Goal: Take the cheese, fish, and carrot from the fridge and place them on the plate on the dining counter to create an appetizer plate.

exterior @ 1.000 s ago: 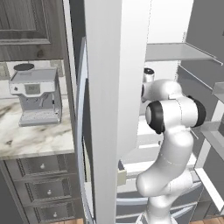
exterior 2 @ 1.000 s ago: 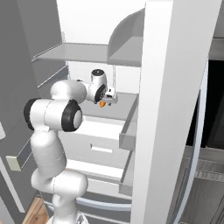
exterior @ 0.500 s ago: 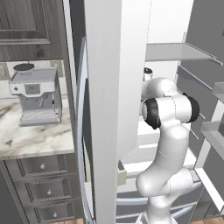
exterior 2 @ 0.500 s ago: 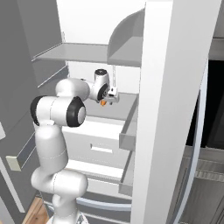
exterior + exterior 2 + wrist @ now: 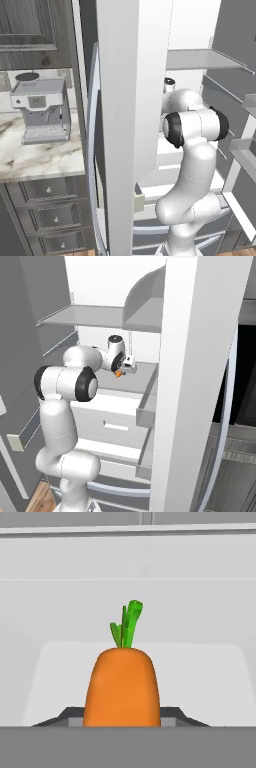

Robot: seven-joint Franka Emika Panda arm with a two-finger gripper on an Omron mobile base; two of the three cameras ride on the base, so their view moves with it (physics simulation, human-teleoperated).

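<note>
1. From the left base view, the arm had pushed a little deeper past the open door of the fridge [image 5: 125,100]; its hand was hidden there.
2. From the right base view, the gripper [image 5: 121,372] had dropped slightly onto the carrot [image 5: 118,374], around the middle of the grey shelf [image 5: 145,373].
3. In the hand view, the carrot [image 5: 121,687] stood between the jaws, which looked closed on it; I judged the lift-out was next.
</note>
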